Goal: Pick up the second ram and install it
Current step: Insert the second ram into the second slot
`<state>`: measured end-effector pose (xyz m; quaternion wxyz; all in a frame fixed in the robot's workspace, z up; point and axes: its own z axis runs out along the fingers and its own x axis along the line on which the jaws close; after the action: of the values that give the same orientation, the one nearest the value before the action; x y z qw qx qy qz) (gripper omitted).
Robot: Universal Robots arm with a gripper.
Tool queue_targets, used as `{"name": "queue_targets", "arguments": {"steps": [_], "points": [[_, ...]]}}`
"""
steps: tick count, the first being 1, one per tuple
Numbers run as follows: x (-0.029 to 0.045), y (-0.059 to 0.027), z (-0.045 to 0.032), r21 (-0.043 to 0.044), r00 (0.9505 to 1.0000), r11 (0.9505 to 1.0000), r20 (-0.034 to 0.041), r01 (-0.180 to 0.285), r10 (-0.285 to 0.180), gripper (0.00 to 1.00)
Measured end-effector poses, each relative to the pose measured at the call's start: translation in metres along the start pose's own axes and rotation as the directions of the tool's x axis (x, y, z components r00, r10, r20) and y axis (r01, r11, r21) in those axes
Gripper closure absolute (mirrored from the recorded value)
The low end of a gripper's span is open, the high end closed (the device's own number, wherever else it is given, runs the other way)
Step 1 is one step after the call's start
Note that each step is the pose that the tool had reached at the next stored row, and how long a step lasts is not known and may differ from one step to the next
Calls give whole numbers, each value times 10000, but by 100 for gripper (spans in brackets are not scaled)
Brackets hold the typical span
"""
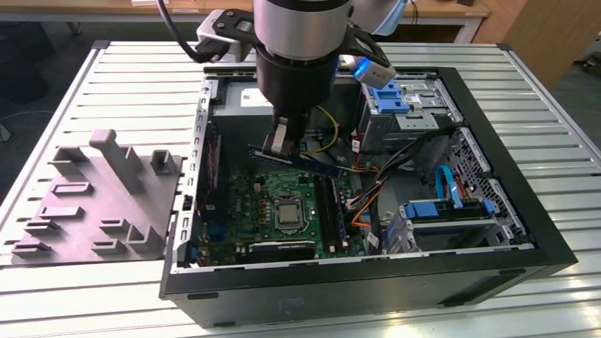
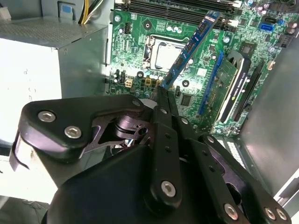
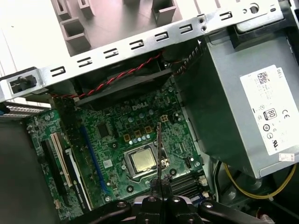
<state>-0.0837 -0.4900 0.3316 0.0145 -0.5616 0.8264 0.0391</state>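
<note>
Exterior view, gripper: I see the gripper [image 1: 280,149] hanging at centre frame inside the open case [image 1: 357,296], above the green motherboard [image 1: 249,201].
Exterior view, second ram: the second ram [image 1: 305,163] is in the air and roughly level. It runs from the fingers [image 1: 278,139] toward the exterior view's right, and I judge it clear of the board.
Exterior view, surroundings: a grey fixture tray [image 1: 94,204] sits on the slatted tabletop [image 1: 526,77] at the exterior view's left, close beside the case.
Second wrist view, grip: the fingers are clamped together on one end of the stick. Its blue length [image 2: 189,49] reaches out over the processor socket [image 2: 163,53], toward the memory slots [image 2: 177,5].
First wrist view, alignment: I see the ram edge-on as a thin line [image 3: 159,149] over the socket, with the power supply [image 3: 233,88] beside the board.
Handling: I judge it light, stiff, thin and fragile. It is best held by the flat faces near an end, away from the contact edge. Gripped at one end, it may pivot or slip if pushed.
</note>
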Motion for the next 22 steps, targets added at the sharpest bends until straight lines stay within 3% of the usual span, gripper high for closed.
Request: {"name": "queue_targets", "arguments": {"steps": [6,12,17,22], "points": [[0,0,5,42,9980,9980,32,-636,636,89],[0,-1,10,89,9904,9904,73,-1382,1381,89],[1,-1,14,135,9766,9765,120,-2150,2149,89],[1,-1,18,180,9548,9547,174,-2971,2968,89]]}}
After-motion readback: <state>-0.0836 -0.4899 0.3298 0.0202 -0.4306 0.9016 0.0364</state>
